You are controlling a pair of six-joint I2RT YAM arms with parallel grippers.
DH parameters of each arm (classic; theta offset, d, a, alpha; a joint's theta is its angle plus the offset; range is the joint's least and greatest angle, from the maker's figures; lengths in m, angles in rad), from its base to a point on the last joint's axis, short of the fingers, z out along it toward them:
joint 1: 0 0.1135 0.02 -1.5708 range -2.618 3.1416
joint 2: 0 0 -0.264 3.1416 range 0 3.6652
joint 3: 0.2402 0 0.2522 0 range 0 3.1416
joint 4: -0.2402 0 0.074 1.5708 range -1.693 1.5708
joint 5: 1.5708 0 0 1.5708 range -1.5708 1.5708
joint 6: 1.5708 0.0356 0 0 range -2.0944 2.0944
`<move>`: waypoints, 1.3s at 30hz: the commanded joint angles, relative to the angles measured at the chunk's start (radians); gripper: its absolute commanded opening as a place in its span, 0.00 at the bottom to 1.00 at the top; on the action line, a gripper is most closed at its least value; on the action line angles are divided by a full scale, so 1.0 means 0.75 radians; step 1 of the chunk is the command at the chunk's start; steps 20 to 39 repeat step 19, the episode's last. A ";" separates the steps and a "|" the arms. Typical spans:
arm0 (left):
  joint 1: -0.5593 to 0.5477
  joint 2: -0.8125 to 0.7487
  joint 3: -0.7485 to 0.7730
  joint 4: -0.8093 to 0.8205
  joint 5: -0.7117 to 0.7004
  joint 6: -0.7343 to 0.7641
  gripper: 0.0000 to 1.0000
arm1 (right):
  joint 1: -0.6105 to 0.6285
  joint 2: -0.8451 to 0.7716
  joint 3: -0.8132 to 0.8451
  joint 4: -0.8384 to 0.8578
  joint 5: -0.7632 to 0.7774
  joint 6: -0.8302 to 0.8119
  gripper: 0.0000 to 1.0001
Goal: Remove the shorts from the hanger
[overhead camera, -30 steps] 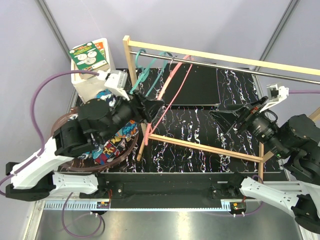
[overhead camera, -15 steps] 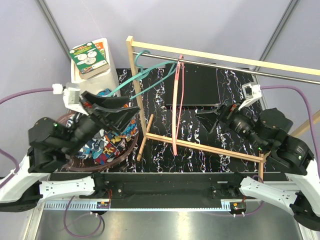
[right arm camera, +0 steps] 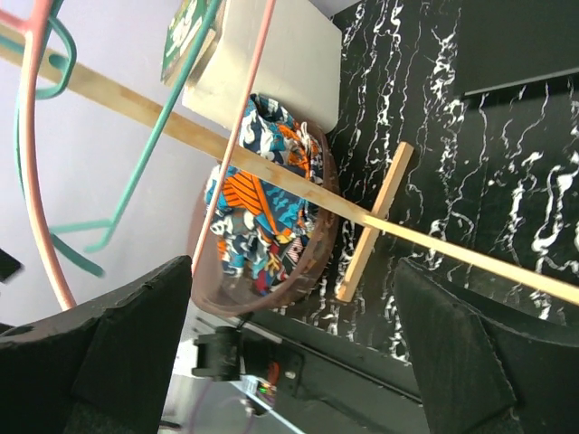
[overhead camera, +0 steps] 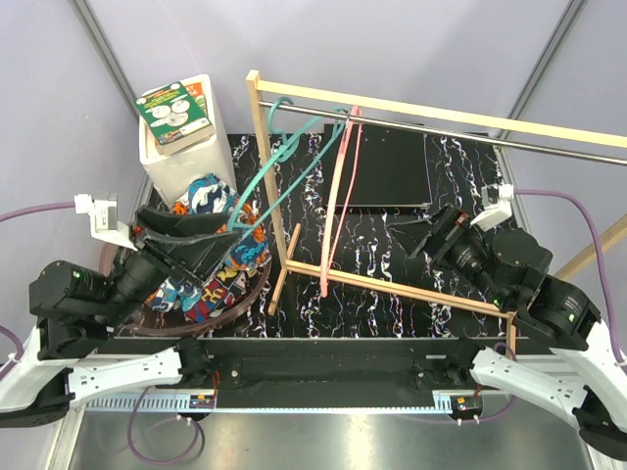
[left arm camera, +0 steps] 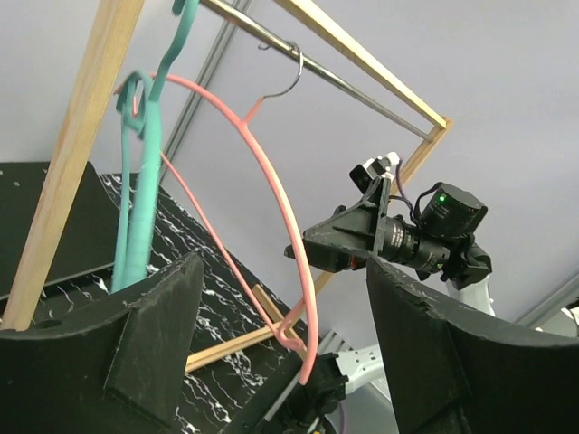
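Two hands: the left hand (overhead camera: 217,245) and right hand (overhead camera: 397,250) both have their fingers spread apart and hold nothing.
Shorts: both pairs lie bunched in the brown basket (overhead camera: 260,289) at the left of the desk (overhead camera: 460,162), with the comic pair (overhead camera: 235,276) nearer and the teal-orange pair (overhead camera: 208,191) behind it.
Bearing: directly beneath the left hand; the right hand is well apart, across the wooden rack (overhead camera: 392,284).
Long axis: none, both are crumpled heaps.
Hangers: the teal hanger (overhead camera: 284,147) and pink hanger (overhead camera: 338,186) hang bare on the rail (overhead camera: 441,127).
Judgement: removal looks finished.
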 commanded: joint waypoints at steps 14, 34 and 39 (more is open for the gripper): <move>0.002 -0.125 -0.141 0.069 0.054 -0.148 0.79 | -0.002 -0.149 0.063 -0.363 0.325 0.467 1.00; 0.002 -0.127 -0.145 0.085 0.058 -0.173 0.80 | -0.002 -0.138 0.119 -0.377 0.319 0.465 1.00; 0.002 -0.127 -0.145 0.085 0.058 -0.173 0.80 | -0.002 -0.138 0.119 -0.377 0.319 0.465 1.00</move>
